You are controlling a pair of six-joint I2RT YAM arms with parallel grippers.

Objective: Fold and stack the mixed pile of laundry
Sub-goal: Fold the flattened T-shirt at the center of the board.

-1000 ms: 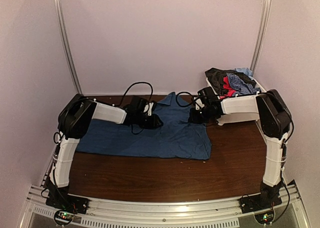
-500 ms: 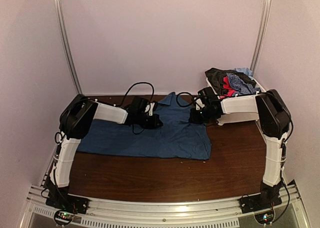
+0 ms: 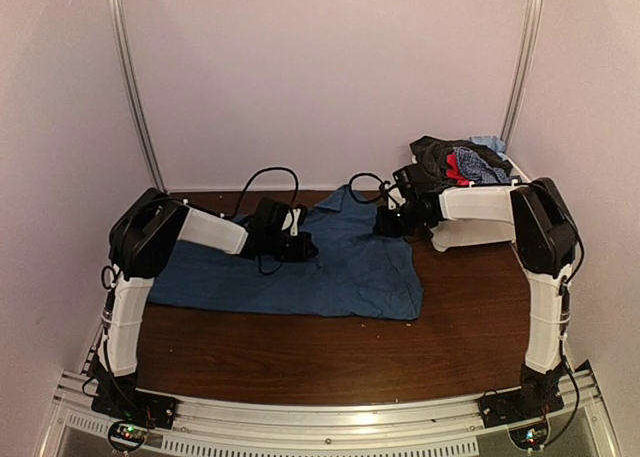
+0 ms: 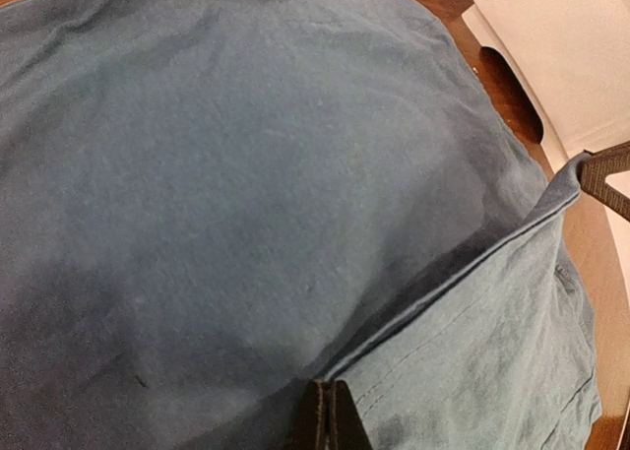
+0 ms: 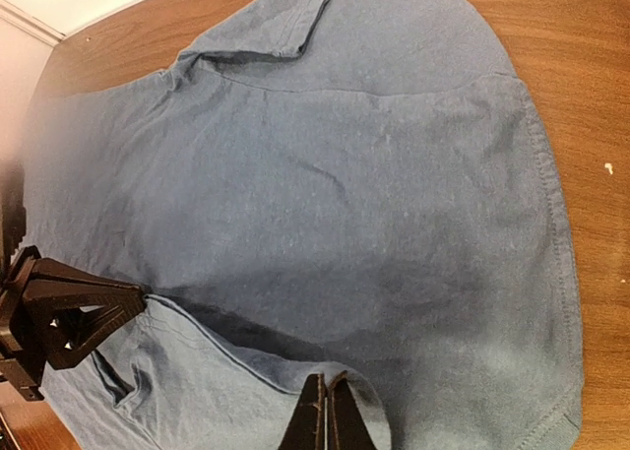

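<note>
From above, the dark-blue T-shirt lies spread on the table, left hand and right hand both down on its far half; the other clothes sit heaped at the far right. Left wrist: fingers pinched shut on a shirt edge, taut toward the other hand. Right wrist: likewise shut on that edge. The first fold seems to be in hand; next, both hands should let go of the edge.
</note>
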